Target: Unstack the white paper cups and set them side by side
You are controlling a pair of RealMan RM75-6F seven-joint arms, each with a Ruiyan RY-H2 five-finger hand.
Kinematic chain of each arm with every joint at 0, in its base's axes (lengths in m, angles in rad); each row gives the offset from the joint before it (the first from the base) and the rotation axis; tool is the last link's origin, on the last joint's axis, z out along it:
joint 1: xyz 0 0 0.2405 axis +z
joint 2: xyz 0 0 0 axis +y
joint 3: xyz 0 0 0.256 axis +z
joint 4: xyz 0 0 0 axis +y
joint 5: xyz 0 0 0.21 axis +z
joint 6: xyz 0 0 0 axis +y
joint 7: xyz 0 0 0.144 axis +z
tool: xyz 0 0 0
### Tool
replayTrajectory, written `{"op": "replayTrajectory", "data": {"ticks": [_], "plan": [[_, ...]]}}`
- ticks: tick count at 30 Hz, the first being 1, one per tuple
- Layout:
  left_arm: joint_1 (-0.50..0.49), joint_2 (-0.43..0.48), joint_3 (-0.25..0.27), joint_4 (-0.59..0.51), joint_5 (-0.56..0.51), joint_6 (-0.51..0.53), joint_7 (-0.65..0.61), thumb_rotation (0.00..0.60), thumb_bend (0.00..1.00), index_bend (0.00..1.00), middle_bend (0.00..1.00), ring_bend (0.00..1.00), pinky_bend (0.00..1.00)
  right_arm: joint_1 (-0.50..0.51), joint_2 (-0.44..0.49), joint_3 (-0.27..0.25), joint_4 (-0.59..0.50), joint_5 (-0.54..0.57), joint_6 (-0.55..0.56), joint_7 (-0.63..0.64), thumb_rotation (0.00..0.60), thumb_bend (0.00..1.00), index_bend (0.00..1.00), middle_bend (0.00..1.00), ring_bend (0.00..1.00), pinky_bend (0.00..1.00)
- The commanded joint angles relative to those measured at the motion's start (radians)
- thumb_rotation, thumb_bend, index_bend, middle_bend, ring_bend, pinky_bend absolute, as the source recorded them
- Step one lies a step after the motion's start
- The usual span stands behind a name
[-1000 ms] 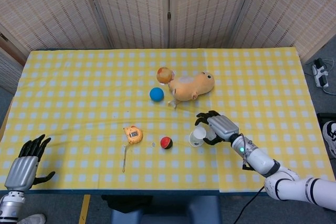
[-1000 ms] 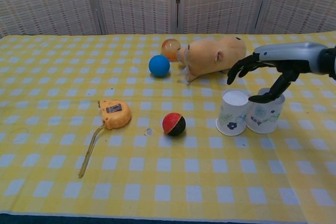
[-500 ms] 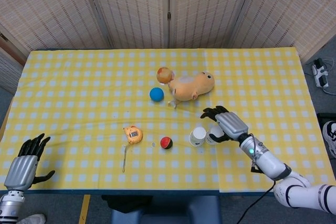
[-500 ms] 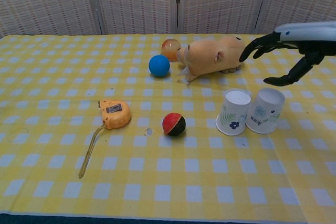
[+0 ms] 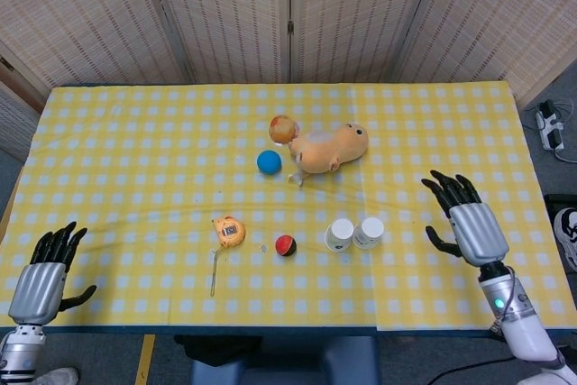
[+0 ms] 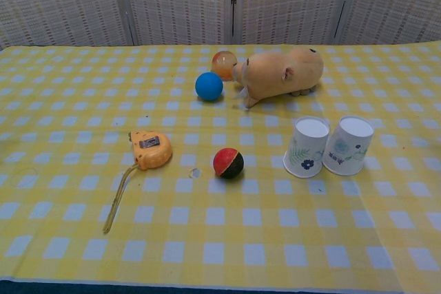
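Right hand pulled clear; both cups stand alone, side by side.

Lowest in the head view, the left hand (image 5: 40, 281) sits at the bottom left corner, fingers spread and holding nothing, as before. The right hand (image 5: 471, 225), which a second ago hovered over the cups, has drawn back to the lower right, fingers spread, empty. At centre-right, the two white paper cups (image 6: 306, 147) (image 6: 349, 144) stand upside down, just beside each other. Beyond them lies the plush toy (image 6: 279, 73). The task looks complete.
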Motion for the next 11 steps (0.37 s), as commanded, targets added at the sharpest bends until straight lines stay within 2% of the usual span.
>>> {"op": "replayTrajectory", "data": {"ticks": [1, 11], "plan": [[0.001, 0.0, -0.002, -0.014, 0.008, 0.011, 0.015, 0.6, 0.23, 0.0, 0.0, 0.0, 0.0, -0.1, -0.027, -0.045, 0.043, -0.075, 0.113, 0.012, 0.6, 0.42, 0.1, 0.05, 0.08, 0.04], [0.001, -0.004, -0.009, -0.045, 0.012, 0.026, 0.054, 0.6, 0.24, 0.0, 0.0, 0.0, 0.0, -0.2, -0.06, -0.076, 0.139, -0.153, 0.199, 0.153, 0.6, 0.42, 0.1, 0.05, 0.07, 0.03]]}}
